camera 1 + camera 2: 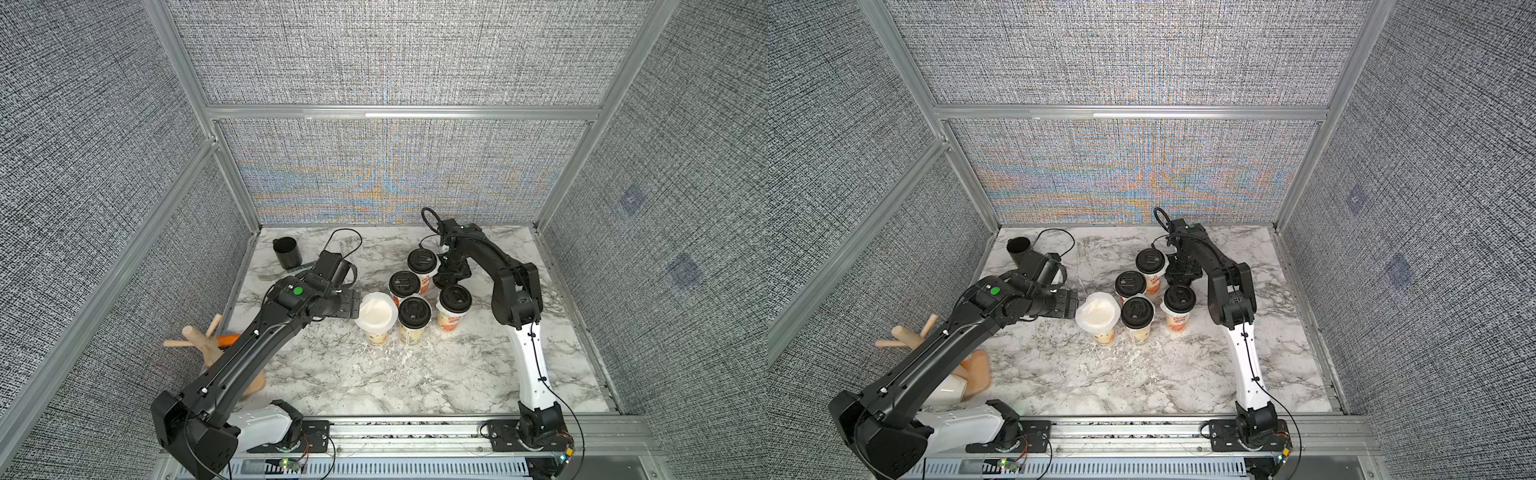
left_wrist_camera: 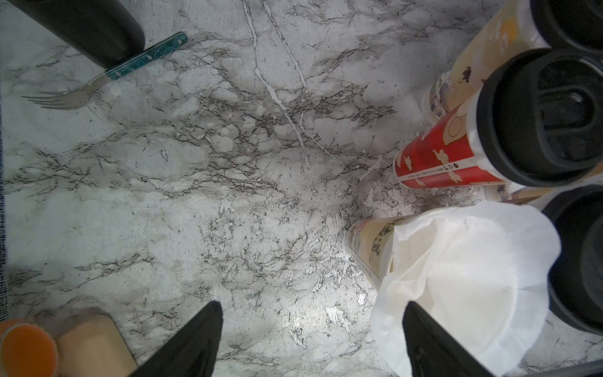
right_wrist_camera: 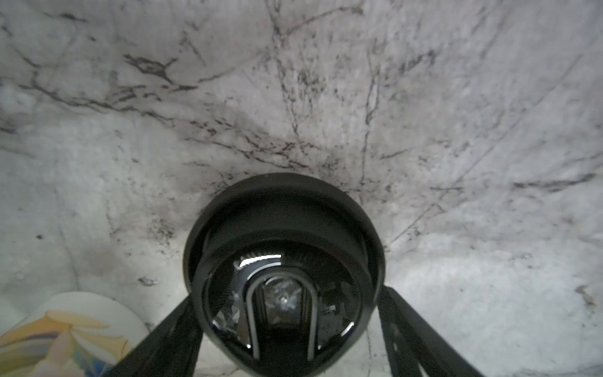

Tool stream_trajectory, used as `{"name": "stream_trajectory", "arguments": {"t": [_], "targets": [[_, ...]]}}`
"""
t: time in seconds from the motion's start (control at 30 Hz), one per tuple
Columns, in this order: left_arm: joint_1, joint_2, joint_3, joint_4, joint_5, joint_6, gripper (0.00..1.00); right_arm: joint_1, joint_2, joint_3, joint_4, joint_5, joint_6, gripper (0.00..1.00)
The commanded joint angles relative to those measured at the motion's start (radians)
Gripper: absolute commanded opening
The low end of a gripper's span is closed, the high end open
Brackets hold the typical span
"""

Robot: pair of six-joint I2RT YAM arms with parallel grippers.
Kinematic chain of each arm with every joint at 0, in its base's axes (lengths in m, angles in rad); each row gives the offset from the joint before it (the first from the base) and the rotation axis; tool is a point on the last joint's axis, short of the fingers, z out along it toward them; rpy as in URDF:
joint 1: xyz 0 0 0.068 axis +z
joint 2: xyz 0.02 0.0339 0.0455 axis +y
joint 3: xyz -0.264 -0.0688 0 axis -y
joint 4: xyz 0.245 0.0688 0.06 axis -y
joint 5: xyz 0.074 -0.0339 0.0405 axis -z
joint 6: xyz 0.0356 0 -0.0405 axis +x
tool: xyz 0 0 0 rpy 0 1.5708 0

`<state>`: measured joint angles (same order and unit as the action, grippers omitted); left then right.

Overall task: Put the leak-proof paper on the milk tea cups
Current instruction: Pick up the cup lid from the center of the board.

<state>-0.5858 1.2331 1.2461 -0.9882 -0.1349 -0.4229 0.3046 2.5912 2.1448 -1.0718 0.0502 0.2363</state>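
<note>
left hand [image 2: 313, 342] jaws apart, one finger at edge of translucent white round leak-proof paper [image 2: 473, 277], which is draped over open beige-print paper cup [image 2: 372, 248]. right hand [image 3: 287, 295] straddles black round plastic lid [image 3: 284, 222], can't tell if clamped. four black-lidded paper cups [image 1: 451, 322] just beside.

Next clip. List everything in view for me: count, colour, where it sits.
milk tea cups: five, white with orange, red or beige prints, clustered mid-table
leak-proof paper: one, whitish, draped over the cup nearest the left arm
lids: five, black, four on cups, one loose on the table
mug: one, black, far left
fork: one, teal handle, beside the mug
wooden rack: one, tan, left edge
table: one, white-grey marble
left gripper: black, open, beside the papered cup
right gripper: black, straddling the loose lid
</note>
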Motion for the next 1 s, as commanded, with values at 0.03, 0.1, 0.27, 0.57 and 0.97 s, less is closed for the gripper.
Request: {"name": "stream_trajectory", "arguments": {"t": [0.03, 0.1, 0.27, 0.57, 0.97], "targets": [[0.001, 0.002, 0.004, 0.004, 0.0, 0.009, 0.88, -0.002, -0.006, -0.008, 0.006, 0.019, 0.006, 0.78], [0.001, 0.001, 0.008, 0.0, -0.002, 0.012, 0.88, -0.005, -0.015, -0.009, 0.007, 0.019, 0.005, 0.77], [0.001, -0.002, 0.021, -0.012, -0.009, 0.021, 0.88, -0.024, -0.07, -0.024, 0.021, 0.022, 0.005, 0.76], [0.006, -0.008, 0.042, -0.029, -0.014, 0.038, 0.88, -0.06, -0.297, -0.103, 0.004, 0.08, -0.04, 0.76], [0.036, -0.03, 0.04, -0.051, -0.025, 0.05, 0.88, 0.199, -0.702, -0.18, -0.166, 0.245, -0.065, 0.74]]}}
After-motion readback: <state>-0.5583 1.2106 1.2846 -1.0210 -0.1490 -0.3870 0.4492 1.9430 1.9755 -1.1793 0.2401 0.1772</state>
